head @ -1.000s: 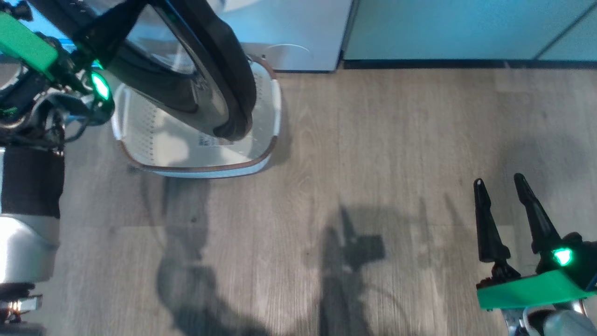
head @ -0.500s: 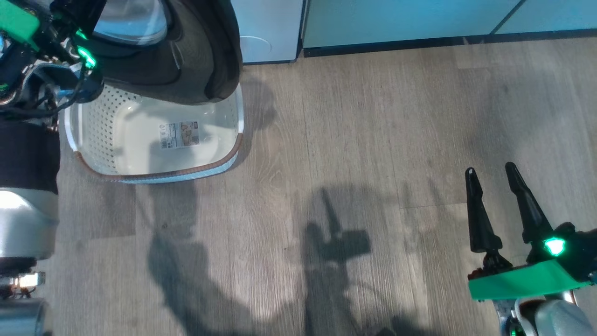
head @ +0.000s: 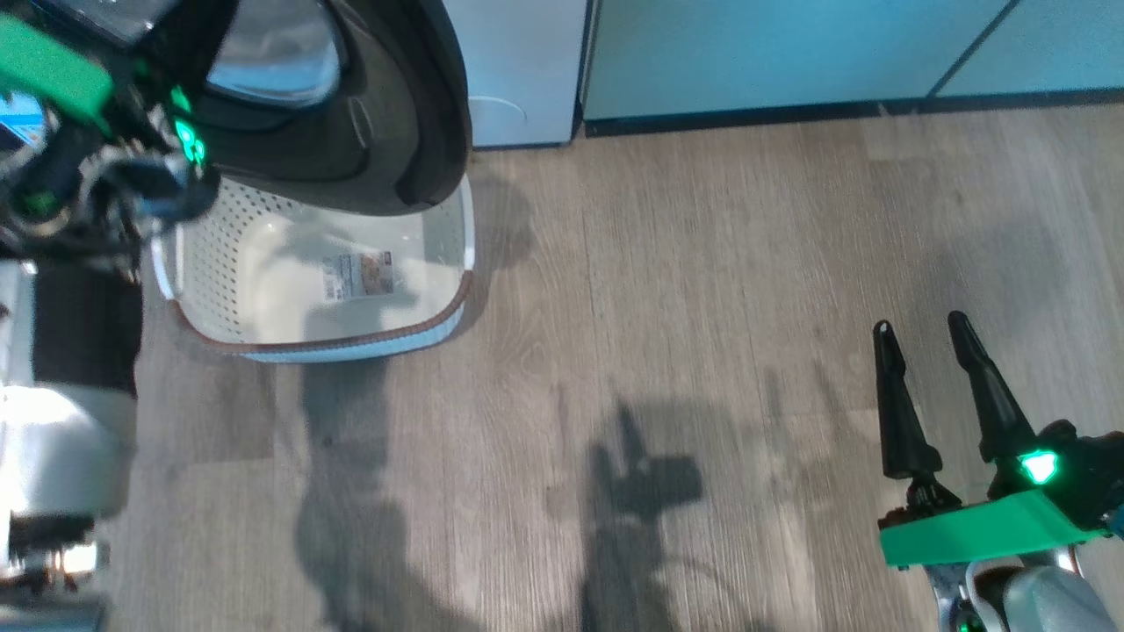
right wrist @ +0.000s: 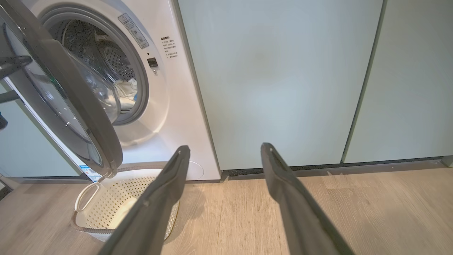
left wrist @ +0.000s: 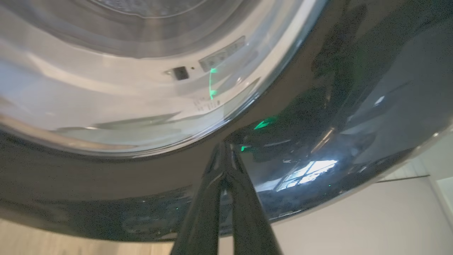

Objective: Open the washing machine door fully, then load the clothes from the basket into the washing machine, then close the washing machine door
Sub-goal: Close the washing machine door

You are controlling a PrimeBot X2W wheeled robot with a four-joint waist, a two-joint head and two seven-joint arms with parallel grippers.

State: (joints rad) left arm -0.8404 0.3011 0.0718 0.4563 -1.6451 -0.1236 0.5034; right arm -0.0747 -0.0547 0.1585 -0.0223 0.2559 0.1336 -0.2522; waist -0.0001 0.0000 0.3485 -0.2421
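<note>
The washing machine (right wrist: 177, 106) stands with its door (right wrist: 70, 102) swung partway out over the basket (right wrist: 106, 209). Pale clothes (right wrist: 128, 92) lie inside the steel drum. In the head view the basket (head: 307, 338) holds nothing but its label sticker, and the door's black rim (head: 386, 114) hangs over its far side. My left gripper (left wrist: 223, 146) is shut, its tips pressed against the glossy black rim (left wrist: 318, 124) of the door, holding nothing. My right gripper (head: 918, 325) hovers open over the floor at the lower right, far from the basket.
Pale green cabinet doors (right wrist: 283, 81) run to the right of the washer, with a dark plinth along the floor. Wooden floor (head: 685, 290) stretches between the basket and my right gripper. My left forearm (head: 70, 421) stands beside the basket's left side.
The head view has shifted. The door, with my left arm against it, now covers less of the basket, whose bottom and label show. My right gripper has stayed open.
</note>
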